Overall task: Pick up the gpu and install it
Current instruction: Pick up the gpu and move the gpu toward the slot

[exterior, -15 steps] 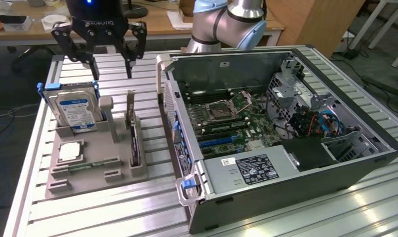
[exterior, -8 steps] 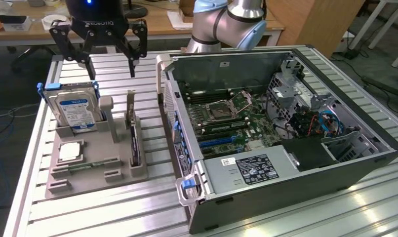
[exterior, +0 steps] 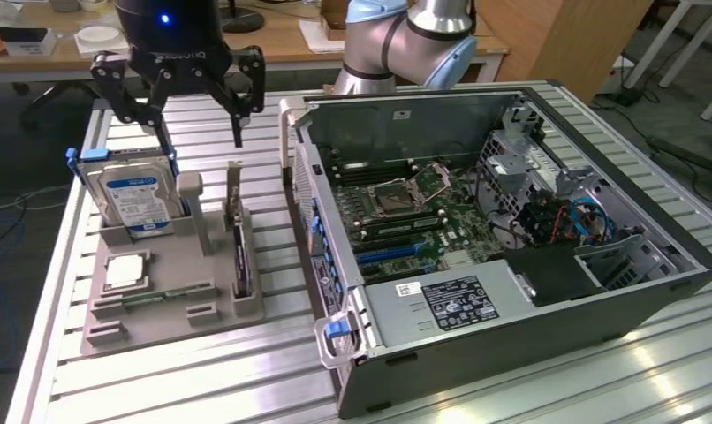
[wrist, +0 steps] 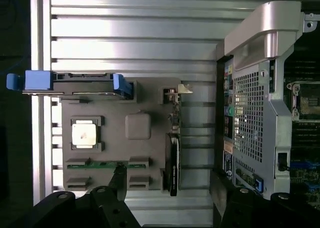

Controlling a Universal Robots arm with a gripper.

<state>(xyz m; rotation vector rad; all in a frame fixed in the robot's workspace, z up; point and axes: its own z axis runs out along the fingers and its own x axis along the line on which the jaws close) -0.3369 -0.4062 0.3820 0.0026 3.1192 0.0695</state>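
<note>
Hard drive [exterior: 138, 199]: standing in the grey holder [exterior: 179, 265], toward the exterior view's left; its blue-white label is showing no readable text.
Claw [exterior: 203, 137]: hanging wide open and empty over the holder, showing ROBOTIQ lettering.
Gpu [exterior: 239, 256]: standing on edge in the holder, below the claw, untouched.

The gripper [exterior: 203, 122] is pointed straight down, with its jaws spread wide and nothing gripped between them. The arm [exterior: 394, 40] is seen bent beyond it.

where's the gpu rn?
In the exterior view the gpu stands on edge in the grey holder, hard drive to its left, PC case to its right. The open hand hangs above the holder.
</note>
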